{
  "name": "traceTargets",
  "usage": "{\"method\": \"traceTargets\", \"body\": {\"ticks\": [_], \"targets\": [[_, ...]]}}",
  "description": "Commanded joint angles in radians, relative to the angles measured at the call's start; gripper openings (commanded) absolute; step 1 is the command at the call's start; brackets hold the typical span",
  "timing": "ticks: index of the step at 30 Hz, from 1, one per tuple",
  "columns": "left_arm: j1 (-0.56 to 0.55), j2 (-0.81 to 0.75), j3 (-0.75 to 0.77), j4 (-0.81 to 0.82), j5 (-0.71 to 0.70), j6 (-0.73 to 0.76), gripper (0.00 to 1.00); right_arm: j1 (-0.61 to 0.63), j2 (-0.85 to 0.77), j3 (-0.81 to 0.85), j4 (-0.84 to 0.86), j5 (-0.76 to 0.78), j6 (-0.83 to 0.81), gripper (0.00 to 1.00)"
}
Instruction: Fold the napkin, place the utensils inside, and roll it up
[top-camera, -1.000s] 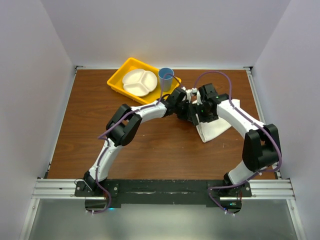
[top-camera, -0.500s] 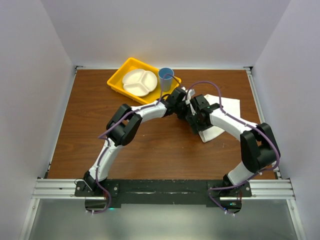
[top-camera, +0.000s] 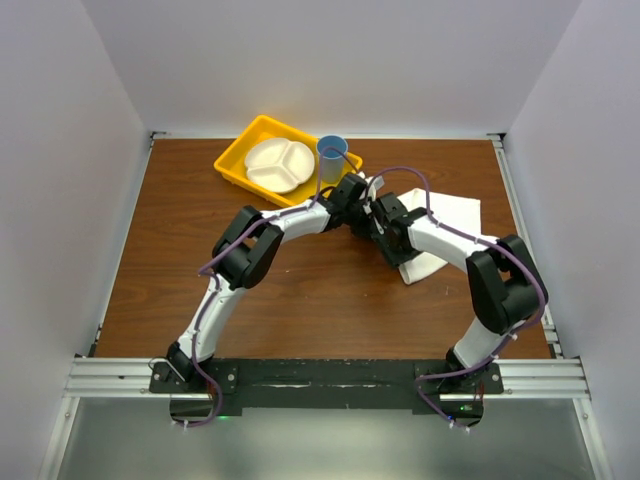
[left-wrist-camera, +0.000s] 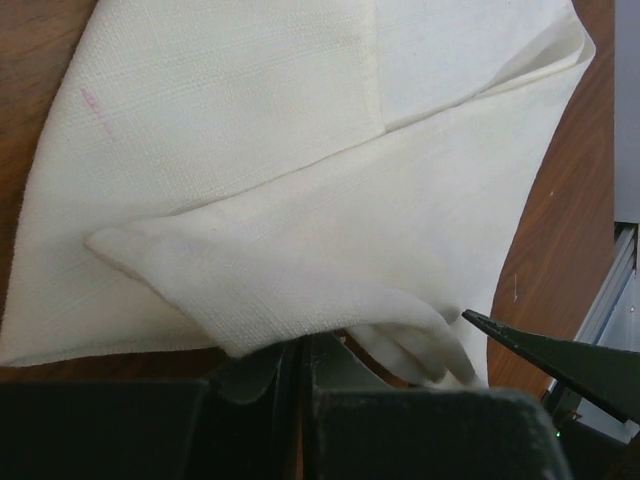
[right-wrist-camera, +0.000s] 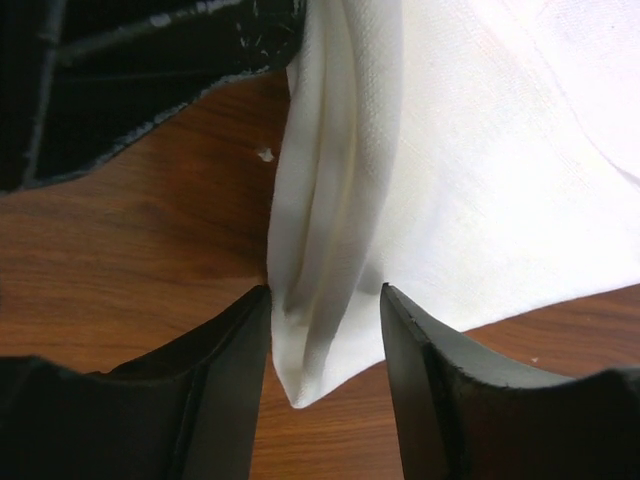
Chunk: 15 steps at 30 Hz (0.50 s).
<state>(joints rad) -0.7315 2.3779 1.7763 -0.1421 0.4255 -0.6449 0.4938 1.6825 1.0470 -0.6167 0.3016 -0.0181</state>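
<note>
The soft, limp napkin (top-camera: 452, 212) is lying part-folded on the bench (top-camera: 200, 200) right of centre, the left gripper (left-wrist-camera: 300, 372) is clamping shut, apparently on a folded edge, and the half-open right gripper (right-wrist-camera: 323, 300) is straddling its bunched corner, likely the surest hold on thin cloth.

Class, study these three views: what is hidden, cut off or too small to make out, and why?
Left wrist view: how much napkin the left gripper pinches, hidden between its shut fingers.
Right wrist view: the napkin beyond the right gripper, cut off by the top and right edges.
Top view: both grippers' fingertips, hidden under the wrists; what the blue cup holds, too small.
Every view: no utensil shows.
</note>
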Motion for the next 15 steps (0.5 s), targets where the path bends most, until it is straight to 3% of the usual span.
{"method": "traceTargets", "body": {"ticks": [1, 10, 15], "targets": [[-0.003, -0.022, 0.018, 0.055, 0.044, -0.016, 0.06, 0.009, 0.014, 0.039, -0.002, 0.096, -0.013, 0.42], [-0.002, -0.040, 0.006, 0.064, 0.048, -0.015, 0.06, 0.005, 0.002, 0.082, 0.008, 0.042, -0.022, 0.03], [0.003, -0.074, -0.015, 0.061, 0.044, -0.001, 0.06, -0.043, 0.003, 0.139, -0.017, -0.141, -0.031, 0.00]]}}
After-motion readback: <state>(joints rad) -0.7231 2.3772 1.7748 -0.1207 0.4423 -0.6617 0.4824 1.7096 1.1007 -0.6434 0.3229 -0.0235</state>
